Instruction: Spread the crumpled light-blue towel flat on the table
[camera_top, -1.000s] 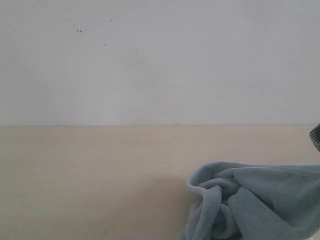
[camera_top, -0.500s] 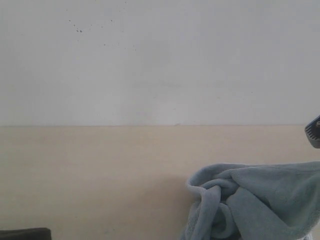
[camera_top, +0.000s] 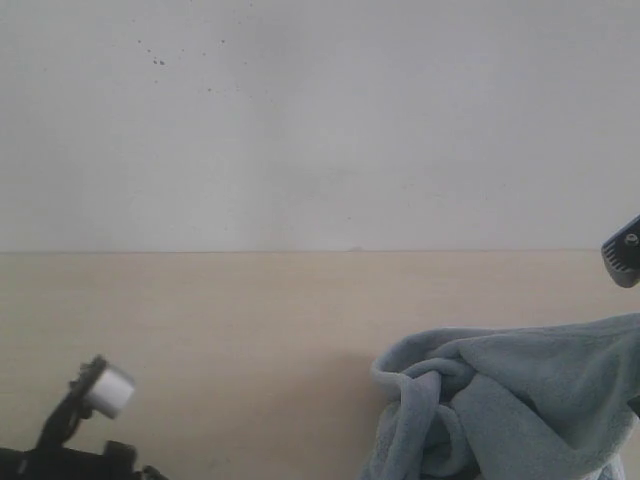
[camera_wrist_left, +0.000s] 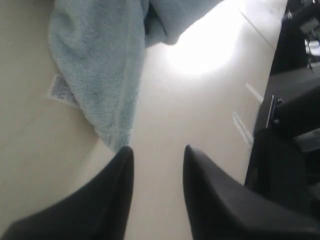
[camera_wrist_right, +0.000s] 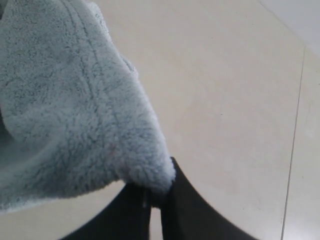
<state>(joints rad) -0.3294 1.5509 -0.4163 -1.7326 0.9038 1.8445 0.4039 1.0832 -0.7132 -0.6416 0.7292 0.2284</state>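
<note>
Towel (camera_wrist_left: 100, 65) corner lies just ahead of your open, empty left claw (camera_wrist_left: 157, 148), while your right claw (camera_wrist_right: 156, 195) clamps another edge over the counter (camera_top: 200, 320).

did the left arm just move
Yes. The left arm has risen into the lower left corner, toward the far edge of the table; a second ago it was out of view.

Nothing legible. The white care tag (camera_wrist_left: 61, 91) on the towel (camera_wrist_left: 100, 60), flat on the desk (camera_wrist_left: 190, 110) beyond the left fingers (camera_wrist_left: 117, 185), carries rows of grey print too blurred to read.
</note>
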